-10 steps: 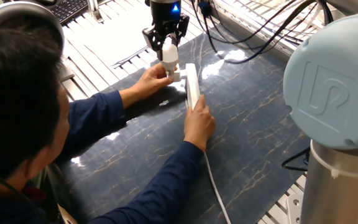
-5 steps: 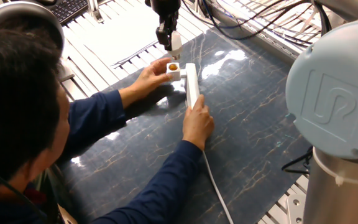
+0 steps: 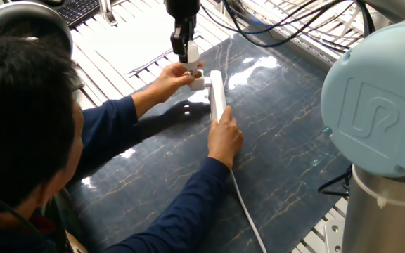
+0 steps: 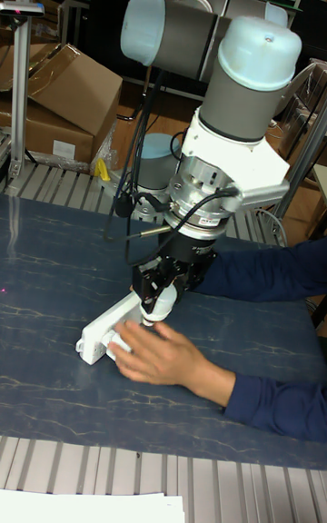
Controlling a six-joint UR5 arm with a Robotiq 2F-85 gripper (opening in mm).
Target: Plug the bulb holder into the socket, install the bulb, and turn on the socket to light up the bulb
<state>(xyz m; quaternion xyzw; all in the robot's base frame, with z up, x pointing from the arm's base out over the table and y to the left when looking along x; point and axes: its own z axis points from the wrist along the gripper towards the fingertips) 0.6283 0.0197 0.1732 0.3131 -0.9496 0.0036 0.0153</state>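
Dark marbled mat (image 3: 287, 147) covers the table, slotted aluminium frame around it; cardboard boxes (image 4: 64, 96) sit behind the bench at approx 10 o'clock in the tall fixed view.

The socket (image 3: 217, 97) lies on the mat at approx 12 o'clock from centre in the fixed view, long axis running toward the camera, white cord (image 3: 246, 211) trailing off toward 5 o'clock. In the tall fixed view the strip (image 4: 102, 332) shows at approx 8 o'clock, partly under a hand.

The bulb holder (image 3: 197, 79) sits against the strip's left side, at its far end, orange opening facing up.

The gripper (image 3: 188, 53) hangs right above the holder, fingers closed on the bulb (image 3: 192, 55), which points down at the opening. Can't tell whether the bulb's base touches the thread yet. In the tall view the gripper (image 4: 156, 303) is low over the strip w/ the bulb (image 4: 160, 305) white btwn its fingers.

Person at 9 o'clock: one hand (image 3: 171, 79) steadies the holder, other hand (image 3: 225, 137) presses the strip's near end. Switch not visible.
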